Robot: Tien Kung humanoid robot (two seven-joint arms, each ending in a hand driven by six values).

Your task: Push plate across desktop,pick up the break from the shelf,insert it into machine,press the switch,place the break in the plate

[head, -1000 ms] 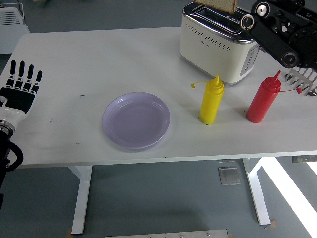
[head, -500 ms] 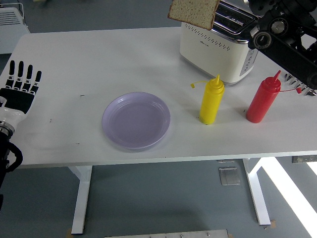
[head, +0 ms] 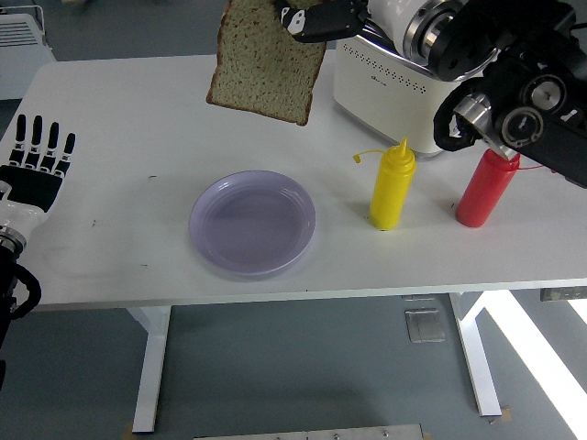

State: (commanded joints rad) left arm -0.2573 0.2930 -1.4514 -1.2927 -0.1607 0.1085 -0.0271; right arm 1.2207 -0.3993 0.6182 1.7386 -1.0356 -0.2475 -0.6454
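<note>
— While the count starts with the task's item, where is the bread?
— Item one: bread slice (head: 266, 62), brown, held up in the air, tilted, above the bench's far middle. Its upper right corner is pinched by the right hand (head: 312, 18), fingers closed on it.
— And below it?
— Item two: plate (head: 253, 223), pale lilac, round, nothing in it, on the bench (head: 138, 119) nearer the front edge; the slice hangs up and behind it, not touching.
— The machine?
— Item three: toaster (head: 390, 87), cream with a chrome top, at the far right, partly covered by the right arm.
— Anything beside it?
— Item four: yellow squeeze bottle (head: 393, 186), upright, in front of the toaster. Item five: red squeeze bottle (head: 486, 188), upright, to its right, its tip hidden behind the arm.
— The other hand?
— Item six: left hand (head: 37, 165), at the bench's left edge, fingers straight and spread, holding nothing, well apart from the plate.
</note>
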